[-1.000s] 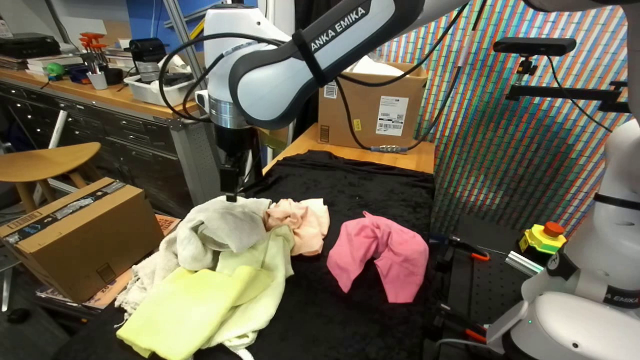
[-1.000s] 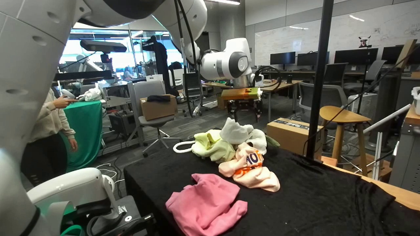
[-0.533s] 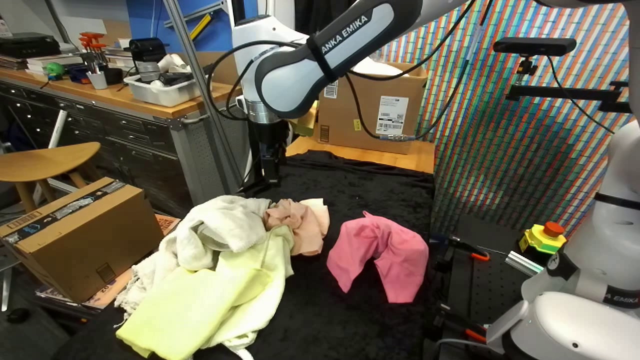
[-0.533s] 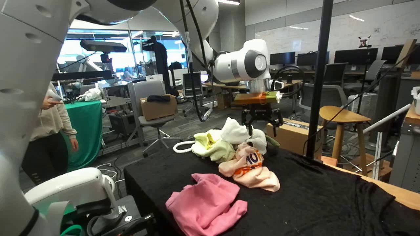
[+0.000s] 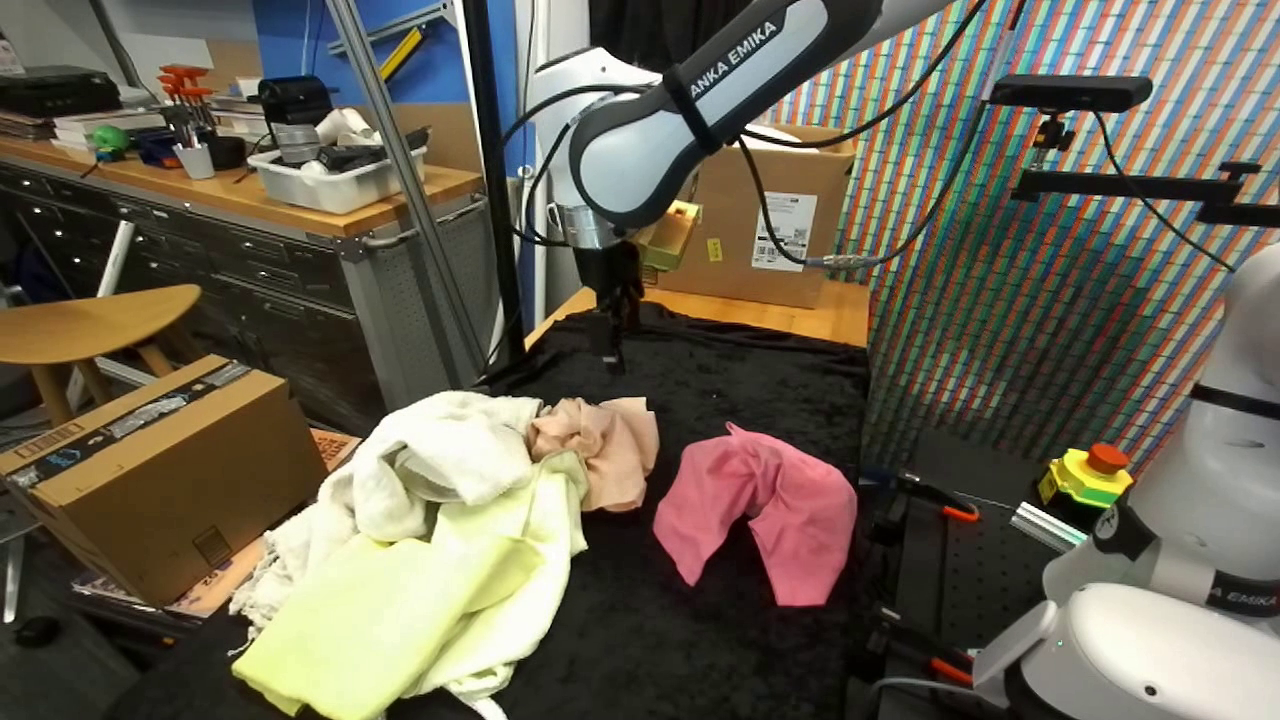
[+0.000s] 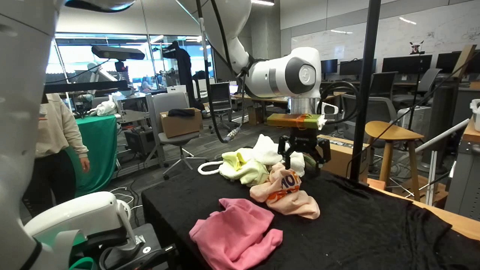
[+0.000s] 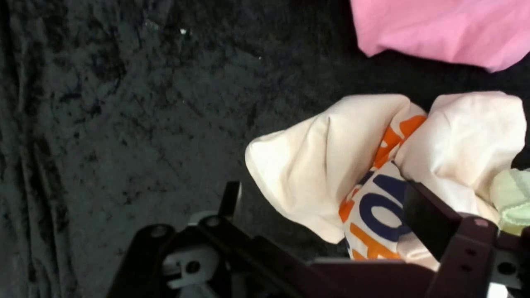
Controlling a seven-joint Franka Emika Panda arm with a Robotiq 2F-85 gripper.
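Fingers (image 7: pixel 430 217) stand wide apart, empty, near peach cloth (image 7: pixel 385 174), which lies bunched on desk (image 5: pixel 845 315), presumably too limp to hold shape.

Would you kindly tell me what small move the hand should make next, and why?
Perhaps shift the open hand sideways to centre over the peach cloth: in the wrist view, one fingertip overlaps that cloth while the other has only black cloth behind it.

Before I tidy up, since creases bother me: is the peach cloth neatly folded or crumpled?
Crumpled: in the wrist view, the peach cloth lies bunched, its print broken by creases.
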